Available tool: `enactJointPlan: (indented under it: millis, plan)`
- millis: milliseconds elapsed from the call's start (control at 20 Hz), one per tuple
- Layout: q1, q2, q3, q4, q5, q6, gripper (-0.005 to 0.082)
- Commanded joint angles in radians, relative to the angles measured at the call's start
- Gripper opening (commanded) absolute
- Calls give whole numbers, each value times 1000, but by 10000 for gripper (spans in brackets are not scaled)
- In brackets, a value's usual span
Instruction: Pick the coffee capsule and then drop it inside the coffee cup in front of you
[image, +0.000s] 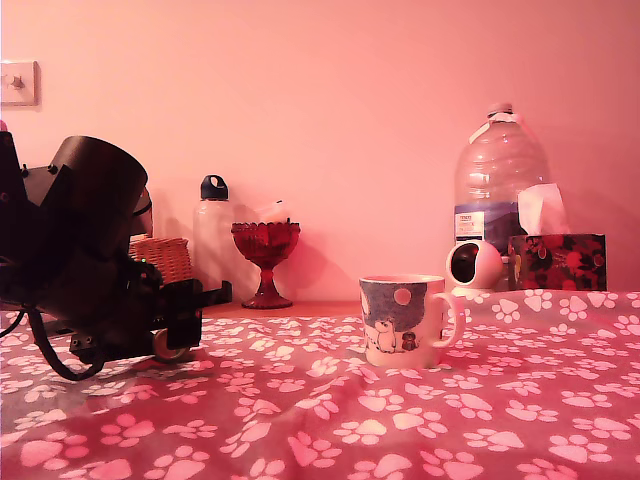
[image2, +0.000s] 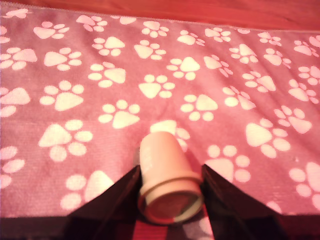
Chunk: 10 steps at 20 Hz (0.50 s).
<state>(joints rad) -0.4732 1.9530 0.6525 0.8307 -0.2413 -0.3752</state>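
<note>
On the paw-print cloth (image2: 100, 100), at the exterior view's left, the coffee capsule (image2: 167, 180) lies on its side between the fingers of the claw (image2: 170, 169), which has narrowed onto its rim. The coffee cup (image: 403, 320) stands upright, well apart, toward that view's right.

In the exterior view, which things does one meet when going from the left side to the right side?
Robot arm, its end effector closed on the coffee capsule → white bottle → red goblet → coffee cup → big water bottle → tissue box. Wicker basket and small white camera omitted: they overlap neighbours.
</note>
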Motion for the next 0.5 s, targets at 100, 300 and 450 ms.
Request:
enactJointPlan:
  millis: [100,300,450]
  plan:
    - [-3,17,5,9,3,9,280]
    - [-3,17,5,15,22,9,280]
    - [-3,17,5,15,28,9,280]
